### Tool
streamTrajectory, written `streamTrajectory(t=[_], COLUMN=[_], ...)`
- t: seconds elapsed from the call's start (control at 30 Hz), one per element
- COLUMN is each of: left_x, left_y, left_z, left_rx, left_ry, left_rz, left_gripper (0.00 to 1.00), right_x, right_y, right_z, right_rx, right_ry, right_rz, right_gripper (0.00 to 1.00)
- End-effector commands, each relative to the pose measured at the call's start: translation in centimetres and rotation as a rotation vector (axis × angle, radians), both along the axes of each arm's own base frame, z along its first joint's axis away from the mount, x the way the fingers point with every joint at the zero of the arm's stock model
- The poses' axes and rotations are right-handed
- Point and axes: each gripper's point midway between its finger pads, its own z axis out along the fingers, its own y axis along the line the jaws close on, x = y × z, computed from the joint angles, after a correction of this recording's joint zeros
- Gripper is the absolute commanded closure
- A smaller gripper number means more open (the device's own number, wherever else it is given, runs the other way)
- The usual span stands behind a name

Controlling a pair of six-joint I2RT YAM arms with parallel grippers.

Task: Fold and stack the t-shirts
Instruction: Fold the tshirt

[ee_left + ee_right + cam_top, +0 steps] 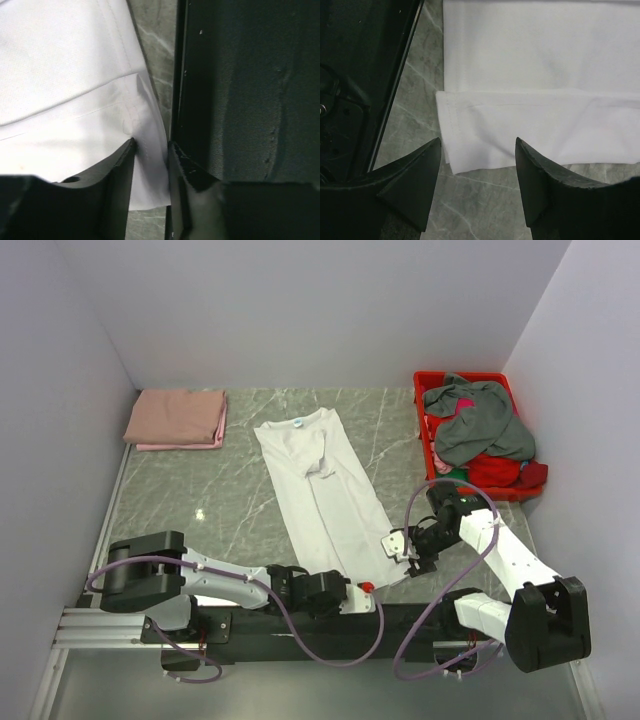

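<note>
White t-shirt, mid-table, hem at six o'clock: left gripper closing astride a hem corner, hold uncertain; right gripper wide, empty, over the other; I must pinch both layers evenly.

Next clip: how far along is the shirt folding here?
Done: one pink t-shirt lies folded at the far left. In hand: the white t-shirt is folded into a long strip; the left gripper is closing and the right gripper sits open at its near hem corners. Left: the grey t-shirt and red t-shirt heaped in the bin.
</note>
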Motion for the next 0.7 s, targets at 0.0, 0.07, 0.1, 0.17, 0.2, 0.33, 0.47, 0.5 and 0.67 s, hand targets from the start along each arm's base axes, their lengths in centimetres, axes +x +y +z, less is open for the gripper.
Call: streamTrajectory(t=[0.0, 0.07, 0.1, 0.17, 0.2, 0.33, 0.47, 0.5, 0.67], left_x=[2.4, 2.3, 2.2, 1.4, 1.3, 1.7, 1.8, 1.8, 1.8], left_y=[-0.9, -0.8, -0.8, -0.9, -0.9, -0.9, -0.9, -1.1, -1.1], left_z=[0.9, 1.0, 1.1, 1.6, 1.8, 2.5, 1.8, 1.5, 1.5], left_rx=[-0.040, -0.042, -0.044, -0.065, -0.070, -0.090, -0.057, -0.049, -0.052], left_ry=[-0.058, -0.042, -0.033, -0.002, 0.006, 0.013, 0.011, 0.013, 0.019], left_rz=[0.061, 0.049, 0.042, 0.007, 0.000, 0.015, 0.008, 0.005, 0.000], left_gripper=[0.67, 0.69, 0.69, 0.65, 0.61, 0.62, 0.70, 0.74, 0.96], right_x=[0.0, -0.1, -0.1, 0.0, 0.0, 0.2, 0.2, 0.1, -0.6], right_y=[-0.2, -0.1, -0.1, -0.1, -0.1, 0.1, 0.0, -0.1, -0.8], right_z=[-0.2, -0.3, -0.3, -0.3, -0.3, -0.3, -0.4, -0.5, -1.3], right_rx=[-0.003, -0.003, -0.003, -0.002, -0.001, 0.007, 0.000, -0.008, -0.042], right_ry=[-0.012, -0.005, -0.006, -0.004, -0.006, 0.001, 0.006, 0.003, 0.010], right_rz=[0.014, 0.018, 0.020, 0.017, 0.018, 0.008, 0.010, 0.016, 0.066], right_gripper=[0.33, 0.33, 0.33, 0.33, 0.33, 0.33, 0.33, 0.33, 0.33])
